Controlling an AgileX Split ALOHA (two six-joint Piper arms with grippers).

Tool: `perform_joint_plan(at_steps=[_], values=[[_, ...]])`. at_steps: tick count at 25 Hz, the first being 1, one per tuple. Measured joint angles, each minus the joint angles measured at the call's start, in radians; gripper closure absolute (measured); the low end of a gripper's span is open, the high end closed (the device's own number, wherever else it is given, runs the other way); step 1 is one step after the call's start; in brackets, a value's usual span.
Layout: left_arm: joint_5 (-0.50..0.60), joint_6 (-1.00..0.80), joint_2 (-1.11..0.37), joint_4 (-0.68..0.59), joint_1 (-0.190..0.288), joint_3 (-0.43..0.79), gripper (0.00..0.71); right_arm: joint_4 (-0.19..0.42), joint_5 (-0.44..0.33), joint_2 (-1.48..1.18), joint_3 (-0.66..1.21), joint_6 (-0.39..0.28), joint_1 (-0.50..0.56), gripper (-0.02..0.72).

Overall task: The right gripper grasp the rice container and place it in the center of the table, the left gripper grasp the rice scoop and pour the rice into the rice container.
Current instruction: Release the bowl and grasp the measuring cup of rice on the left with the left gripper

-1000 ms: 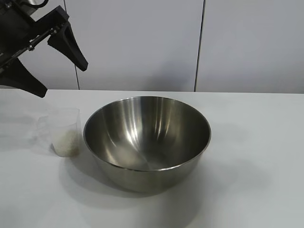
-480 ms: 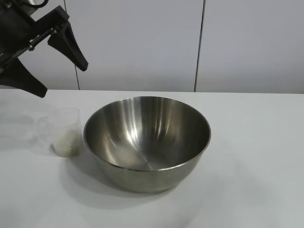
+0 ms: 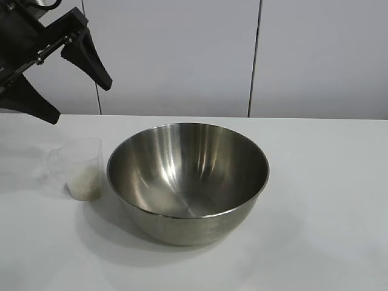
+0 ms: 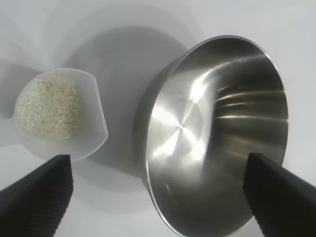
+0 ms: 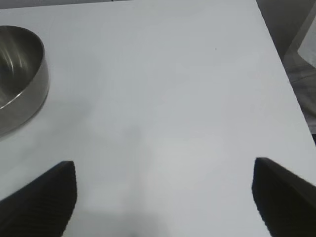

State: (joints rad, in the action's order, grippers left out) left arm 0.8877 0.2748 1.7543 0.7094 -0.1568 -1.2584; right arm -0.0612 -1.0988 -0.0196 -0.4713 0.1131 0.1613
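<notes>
The rice container point(image 3: 188, 176), a wide shiny steel bowl, stands empty in the middle of the white table point(image 3: 327, 200). Close to its left side stands the rice scoop point(image 3: 82, 167), a small clear plastic cup, with rice point(image 3: 85, 182) in its lower part. My left gripper point(image 3: 81, 102) hangs open above and behind the scoop, touching nothing. From the left wrist I look down on the rice point(image 4: 47, 106) in the scoop point(image 4: 91, 126) and into the bowl point(image 4: 217, 123). The left gripper point(image 4: 158, 159) holds nothing. My right gripper point(image 5: 164, 164) is open over bare table, with the bowl point(image 5: 19, 74) off to one side.
White wall panels rise behind the table. In the right wrist view the table's edge point(image 5: 291, 98) runs past the gripper, with floor and a pale object beyond it. Bare tabletop lies right of the bowl and in front of it.
A faint shadow on the table in front of the bowl has faded. The scoop looked slightly smeared a second ago and is sharp now. The left gripper has not moved.
</notes>
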Motion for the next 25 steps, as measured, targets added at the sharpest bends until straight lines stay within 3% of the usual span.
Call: perform_joint_plan(at_steps=[13, 18, 21, 25], values=[[-0.001, -0.002, 0.000, 0.000, 0.000, 0.000, 0.035, -0.001, 0.000, 0.000, 0.000, 0.001, 0.000, 0.043], [-0.018, 0.041, 0.000, 0.057, 0.008, -0.021, 0.035, -0.001, 0.000, 0.000, 0.000, 0.002, -0.017, 0.043], [-0.129, 0.093, -0.048, -0.024, 0.004, -0.042, 0.037, -0.001, 0.000, 0.000, 0.000, 0.000, -0.039, 0.043], [-0.454, 0.095, -0.213, -0.322, -0.053, 0.043, 0.044, 0.002, 0.002, 0.000, 0.000, 0.000, -0.046, 0.043]])
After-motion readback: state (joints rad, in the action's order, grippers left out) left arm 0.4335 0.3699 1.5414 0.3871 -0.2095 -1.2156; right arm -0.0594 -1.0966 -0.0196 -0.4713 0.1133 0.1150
